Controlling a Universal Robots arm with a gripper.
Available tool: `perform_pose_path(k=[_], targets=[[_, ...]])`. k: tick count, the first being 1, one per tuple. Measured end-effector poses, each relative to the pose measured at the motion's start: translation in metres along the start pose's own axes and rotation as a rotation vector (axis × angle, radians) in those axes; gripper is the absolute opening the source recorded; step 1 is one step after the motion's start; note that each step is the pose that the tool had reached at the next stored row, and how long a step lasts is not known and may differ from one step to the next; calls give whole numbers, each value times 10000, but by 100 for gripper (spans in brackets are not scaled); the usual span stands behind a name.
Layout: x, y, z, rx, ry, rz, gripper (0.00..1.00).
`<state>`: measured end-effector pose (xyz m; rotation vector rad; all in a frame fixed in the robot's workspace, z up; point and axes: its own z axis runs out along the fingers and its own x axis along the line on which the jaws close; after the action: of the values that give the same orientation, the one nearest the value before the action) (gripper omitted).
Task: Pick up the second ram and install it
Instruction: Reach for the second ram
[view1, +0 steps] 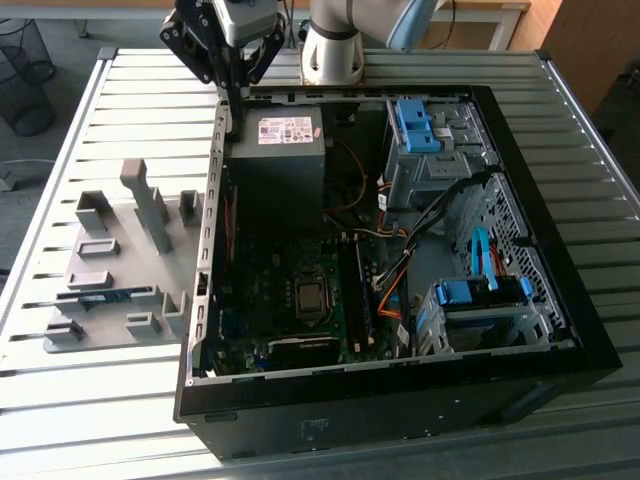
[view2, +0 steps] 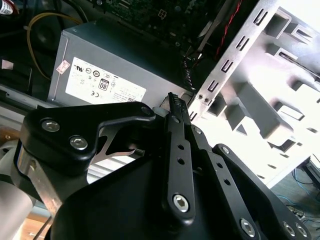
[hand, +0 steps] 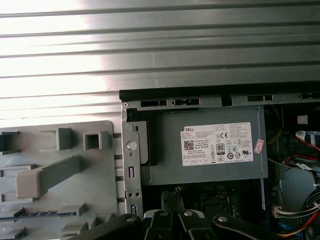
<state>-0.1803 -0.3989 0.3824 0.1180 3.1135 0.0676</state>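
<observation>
Hovering over the back corner of the open computer case (view1: 560, 300), the gripper (view1: 232, 105) has its fingers pressed together with nothing between them. In the second wrist view the gripper (view2: 173, 102) tapers to one closed tip just above the case's perforated metal edge. In the first wrist view the tip (hand: 172, 197) sits over the inside of the case, next to the power supply (hand: 200, 160).

Power supply (view1: 275, 150): grey box with a white label, directly beside the gripper, at the far end of the case in the exterior view.

Below it lies the motherboard (view1: 270, 290), with the processor socket (view1: 310, 297) near its middle. Long dark memory slots (view1: 352, 290) run just to the exterior view's right of the socket; I can't tell whether a stick is seated there.

Two light-blue drive brackets (view1: 415, 125) (view1: 480, 292) sit along the case's right side in the exterior view.

Second ram (view1: 105, 296): not picked up. The blue stick sits in a long slot of the grey parts tray (view1: 110, 260), outside the case on the exterior view's left, well apart from the gripper. The first wrist view shows it (hand: 37, 214) as a thin blue strip in the tray (hand: 100, 190).

Case and tray both rest on the ribbed metal table (view1: 120, 400).
</observation>
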Motion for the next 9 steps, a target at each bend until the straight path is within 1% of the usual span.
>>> perform_pose_path(k=[9], targets=[[35,-3,7,0,1,0,11]])
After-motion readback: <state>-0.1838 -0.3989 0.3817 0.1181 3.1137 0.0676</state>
